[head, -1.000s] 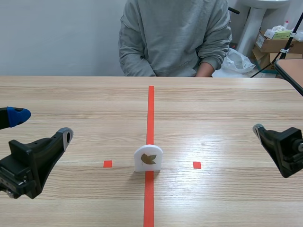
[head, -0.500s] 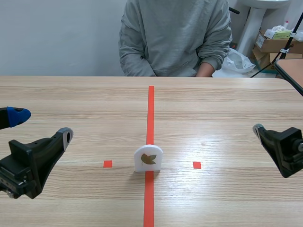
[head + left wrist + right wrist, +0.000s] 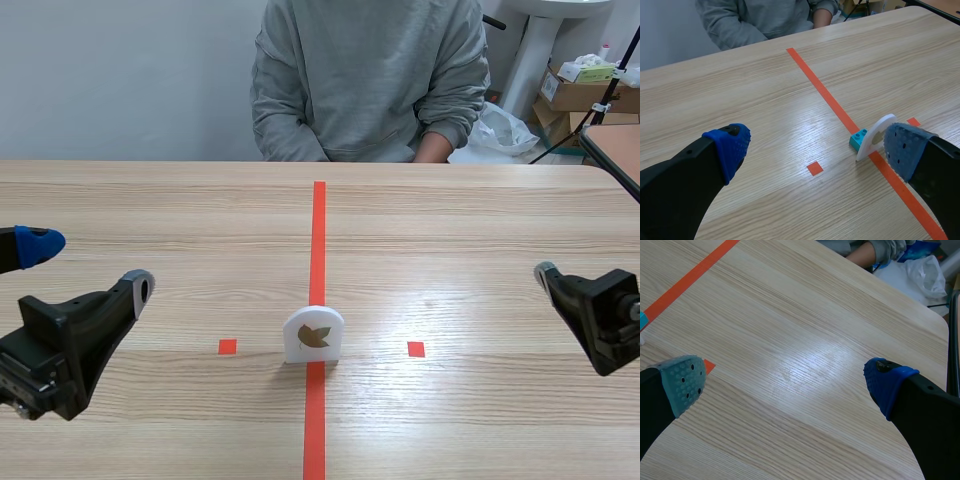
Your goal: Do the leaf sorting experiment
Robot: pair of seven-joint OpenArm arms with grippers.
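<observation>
A white arch-shaped card [image 3: 314, 335] with a brown leaf picture stands upright on the red centre tape line. From the left wrist view, the card [image 3: 875, 139] is seen at an angle from its leaf side, held by a small teal block [image 3: 858, 139], just ahead of my right-hand finger. My left gripper [image 3: 85, 268] hovers open at the table's left, well apart from the card. My left gripper [image 3: 817, 150] has nothing between its fingers. My right gripper [image 3: 782, 385] is open over bare wood at the table's right. In the scene view only one finger [image 3: 548, 274] of the right gripper shows.
A person in a grey sweatshirt [image 3: 370, 80] sits across the table, with hands off the tabletop. Boxes [image 3: 585, 85] and a white bag [image 3: 500, 128] lie on the floor beyond the far right corner. The table's right edge [image 3: 946, 340] runs close to my right gripper.
</observation>
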